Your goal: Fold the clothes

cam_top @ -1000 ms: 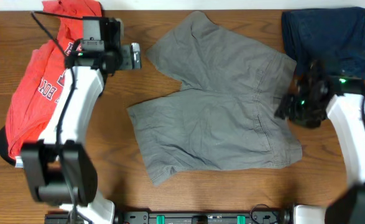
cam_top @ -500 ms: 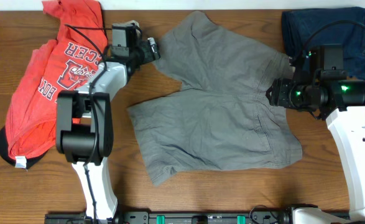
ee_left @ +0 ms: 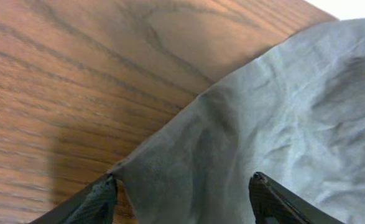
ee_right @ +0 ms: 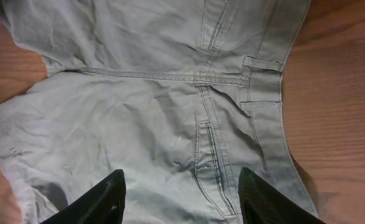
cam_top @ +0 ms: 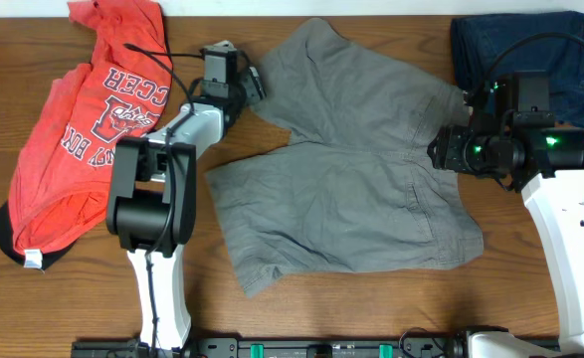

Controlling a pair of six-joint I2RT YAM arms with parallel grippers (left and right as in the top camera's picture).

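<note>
Wooden table [cam_top: 272, 318]: one grey shorts [cam_top: 351, 189], one red T-shirt [cam_top: 73, 139], one navy garment [cam_top: 530, 50]. Left gripper [ee_left: 183, 183] and right gripper [ee_right: 181, 177]: fingers spread. Belt loop [ee_right: 262, 63] shows only in the right wrist view.

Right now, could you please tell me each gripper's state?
Left gripper: open, straddling the edge of the grey-olive cotton shorts.
Right gripper: open above the shorts, holding nothing.

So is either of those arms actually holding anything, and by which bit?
Nothing is held. The left gripper straddles a leg-hem corner of the shorts, jaws apart; the right gripper hangs open near their waistband.
</note>
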